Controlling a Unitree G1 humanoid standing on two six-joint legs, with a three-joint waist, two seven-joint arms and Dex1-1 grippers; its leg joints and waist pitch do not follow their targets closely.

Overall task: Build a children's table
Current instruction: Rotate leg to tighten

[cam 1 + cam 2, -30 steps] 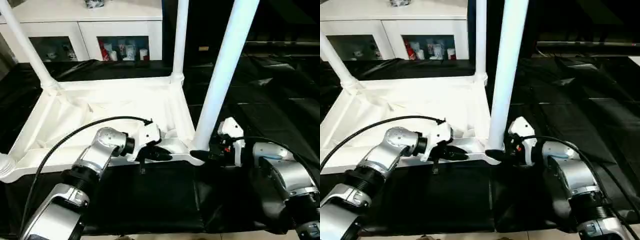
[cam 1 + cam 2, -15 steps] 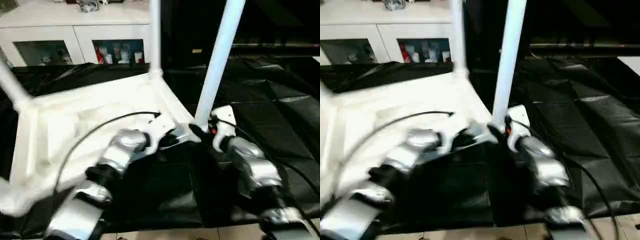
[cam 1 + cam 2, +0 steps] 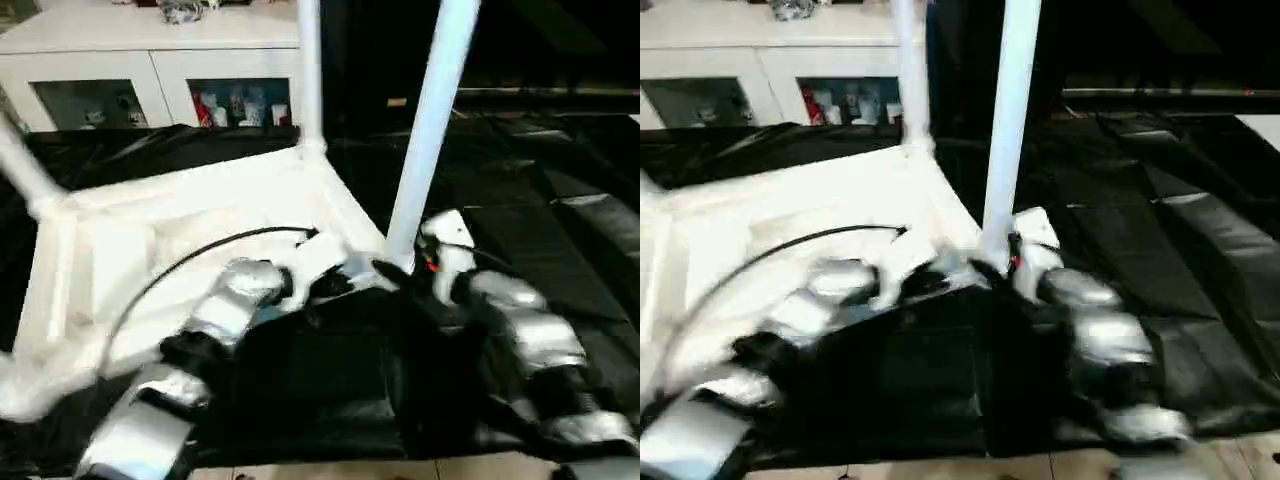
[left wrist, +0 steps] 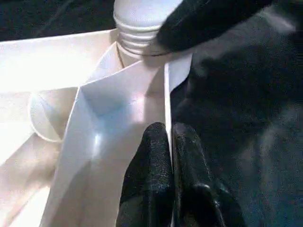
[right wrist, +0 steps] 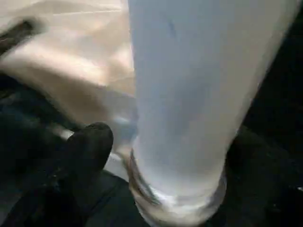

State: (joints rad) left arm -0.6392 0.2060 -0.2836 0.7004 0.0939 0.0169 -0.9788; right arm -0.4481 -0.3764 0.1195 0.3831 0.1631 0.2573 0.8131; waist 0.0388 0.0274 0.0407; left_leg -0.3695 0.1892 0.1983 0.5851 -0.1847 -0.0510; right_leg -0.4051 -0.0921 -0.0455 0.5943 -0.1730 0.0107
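Left gripper (image 4: 168, 142) has its two fingers pressed together on the thin near rim of the white tabletop (image 3: 170, 235), which lies upside down on the black work table (image 3: 560, 220). Right gripper (image 3: 395, 272) is at the foot of the near right leg (image 3: 425, 130), which stands upright in its corner socket; whether its fingers are spread I cannot tell.

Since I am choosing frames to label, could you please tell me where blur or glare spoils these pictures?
Head views: the forearms are smeared, the right forearm worst, and the tabletop is softened. Left wrist view: the black fingers on the rim are fairly crisp; the inner wall glares. Right wrist view: the leg is a soft, washed-out column.
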